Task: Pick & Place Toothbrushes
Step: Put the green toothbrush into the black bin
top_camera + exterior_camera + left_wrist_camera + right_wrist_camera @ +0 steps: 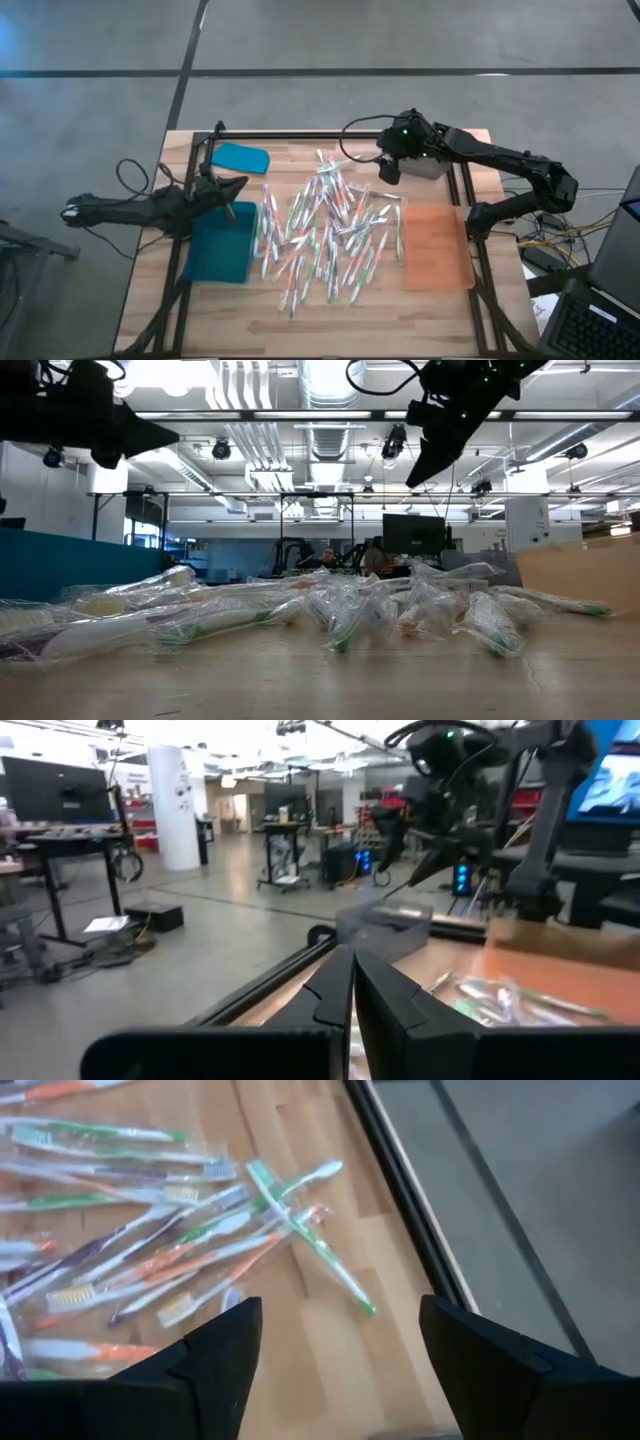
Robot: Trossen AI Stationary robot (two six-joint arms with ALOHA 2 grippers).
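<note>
The right gripper (390, 170) hangs in the air above the far end of the table with its two fingers spread wide and nothing between them; its wrist view looks down through the gap at bare wood and, just ahead, the edge of the heap of toothbrushes (325, 225). Nearest to it lies a green-handled toothbrush (305, 1230) in a clear wrapper, crossed over an orange one and angled toward the black frame rail (400, 1180) that runs along the table edge. That stray brush looks like the easiest target, since it sits a little apart from the thick of the pile. To take it cleanly, the gripper should probably come straight down with its fingers set across the handle rather than along it, near the middle of the stick, and low enough to catch the thin handle and not only the slippery wrapper. Closing too near the crossing point risks lifting two brushes at once, and drifting toward the rail risks a bump. The orange tray (437, 247) lies close on this arm's side, a short carry away. The left gripper (232, 187) waits clenched shut and empty above the blue tray (222, 245).
</note>
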